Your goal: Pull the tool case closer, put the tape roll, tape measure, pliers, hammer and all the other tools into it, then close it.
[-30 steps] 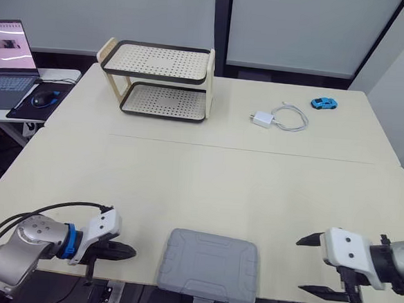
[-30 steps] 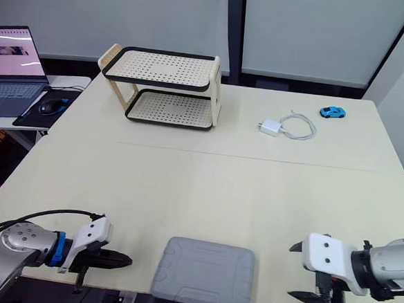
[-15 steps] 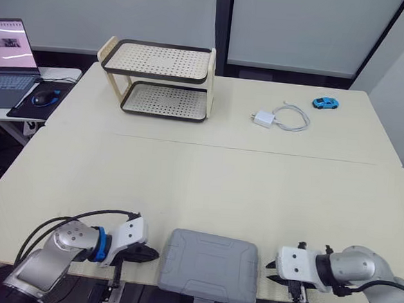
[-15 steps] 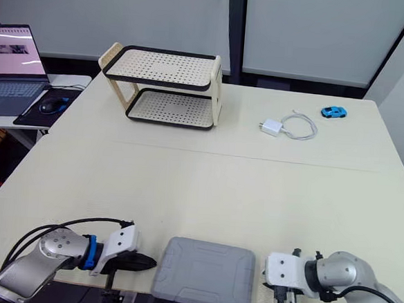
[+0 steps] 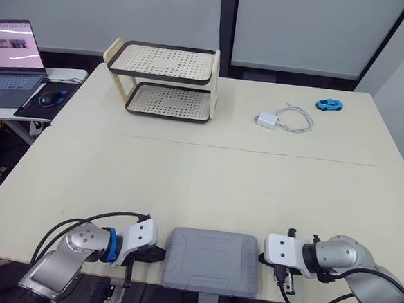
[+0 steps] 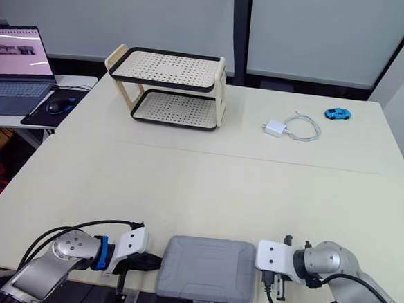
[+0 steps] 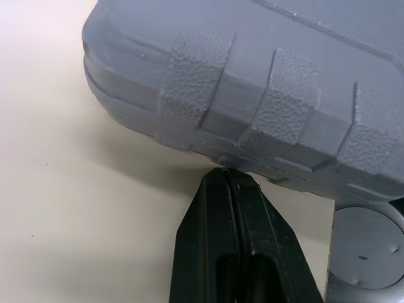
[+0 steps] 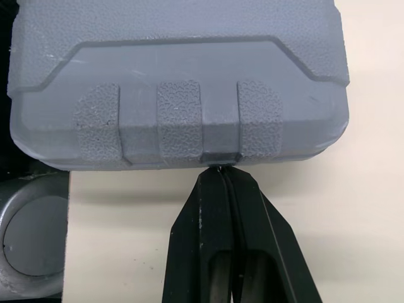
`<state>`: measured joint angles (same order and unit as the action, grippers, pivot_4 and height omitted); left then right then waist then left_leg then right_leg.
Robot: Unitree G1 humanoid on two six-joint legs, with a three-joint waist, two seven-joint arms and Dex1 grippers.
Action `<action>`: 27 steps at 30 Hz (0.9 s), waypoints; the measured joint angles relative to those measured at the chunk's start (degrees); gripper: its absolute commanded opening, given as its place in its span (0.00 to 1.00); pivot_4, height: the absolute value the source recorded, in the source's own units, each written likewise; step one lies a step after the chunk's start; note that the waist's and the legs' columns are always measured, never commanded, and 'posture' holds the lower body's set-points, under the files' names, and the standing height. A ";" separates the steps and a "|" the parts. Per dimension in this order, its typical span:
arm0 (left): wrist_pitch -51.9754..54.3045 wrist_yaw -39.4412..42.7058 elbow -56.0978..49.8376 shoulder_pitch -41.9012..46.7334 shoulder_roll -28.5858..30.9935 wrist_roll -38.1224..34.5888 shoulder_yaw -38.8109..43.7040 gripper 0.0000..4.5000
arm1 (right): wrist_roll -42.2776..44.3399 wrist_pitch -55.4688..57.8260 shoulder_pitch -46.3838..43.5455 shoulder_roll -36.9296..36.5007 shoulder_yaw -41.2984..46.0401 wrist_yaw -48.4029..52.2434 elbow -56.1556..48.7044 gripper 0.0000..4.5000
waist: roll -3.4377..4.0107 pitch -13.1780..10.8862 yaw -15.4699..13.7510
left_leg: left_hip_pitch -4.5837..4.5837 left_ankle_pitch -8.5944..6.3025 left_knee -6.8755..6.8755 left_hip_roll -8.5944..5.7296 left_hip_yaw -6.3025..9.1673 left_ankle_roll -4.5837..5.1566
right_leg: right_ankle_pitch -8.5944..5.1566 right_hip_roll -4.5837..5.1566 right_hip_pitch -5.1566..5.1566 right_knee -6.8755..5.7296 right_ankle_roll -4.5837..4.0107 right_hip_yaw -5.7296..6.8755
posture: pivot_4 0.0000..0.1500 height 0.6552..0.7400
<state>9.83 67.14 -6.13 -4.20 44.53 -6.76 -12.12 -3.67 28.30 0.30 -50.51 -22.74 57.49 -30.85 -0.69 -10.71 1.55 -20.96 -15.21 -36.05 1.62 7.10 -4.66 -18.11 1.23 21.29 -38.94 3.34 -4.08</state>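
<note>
L gripper [image 7: 230, 177] is pinched tight and holds nothing. Its tip touches the left side of the case [image 5: 212, 260], right at the seam. R gripper [image 8: 219, 172] is pinched tight too, empty, w/ its tip touching the case's right side. The case sits btw the two tips. It is gray, lid down, flat on the table [image 5: 206, 186] at the near edge, and its front sticks out a bit past that edge. Lots of bare table lies behind the case. Far back: a rack [image 5: 164, 79] on the left, a charger [image 5: 265, 120] w/ its cord [image 5: 294, 120] and a blue toy car [image 5: 326, 104] on the right, all well apart from the case. Past the table's left edge a laptop [image 5: 11, 58] sits on a side desk [image 5: 68, 76].
</note>
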 measured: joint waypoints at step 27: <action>-5.37 1.14 5.61 2.47 -2.26 0.66 -0.03 0.00 | 0.27 -0.33 0.46 -1.02 1.00 1.62 0.80 0.00 | 0.36 0.21 -0.04 | 0.07 0.00 -0.03 -0.02 0.02 0.00 | 0.00 0.01 -0.10 0.00 0.10 0.01 | 1.00 0.94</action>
<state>4.46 68.28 -0.52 -1.72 42.27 -6.10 -12.16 -3.40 27.97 0.76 -51.53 -21.74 59.11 -30.05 -0.34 -10.49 1.51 -20.89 -15.21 -36.09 1.60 7.12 -4.66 -18.11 1.24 21.19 -38.94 3.43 -4.07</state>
